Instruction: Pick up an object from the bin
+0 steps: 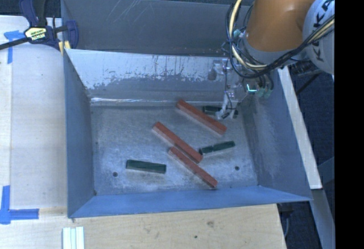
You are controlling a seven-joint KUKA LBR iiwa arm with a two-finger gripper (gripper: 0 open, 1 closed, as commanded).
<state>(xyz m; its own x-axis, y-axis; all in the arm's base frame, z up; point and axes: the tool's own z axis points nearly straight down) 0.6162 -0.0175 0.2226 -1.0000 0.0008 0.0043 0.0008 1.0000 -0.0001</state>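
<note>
Plainly, whether the jaws stand open or closed I cannot tell from this angle, for the gripper [229, 109] shows as a dark tangle below the wrist's cables, and nothing can be made out clamped in it. It hangs low at the back right of the bin [78, 128], near where the floor meets the rear wall. Just beside it, to the view's left, lies a green stub [211, 110], partly tucked behind a red bar [198, 116], which is the nearest thing of any length. The bar lies to the left of the gripper and a little toward the front, its right end close under the tip (touching or not, I cannot say). Its long axis runs on a slant, from upper left by the rear wall down to lower right. By my judgement, a grasp on it would call for the gripper to shift left along that slant toward the bar's middle and to close across its narrow width. Further out, mid-floor, a second red bar [176, 141] and a third red bar [192, 167] lie on much the same slant, side by side where their ends meet. A green stick [216, 147] rests just right of them, and a far green stick [145, 166] lies well apart at front left.
</note>
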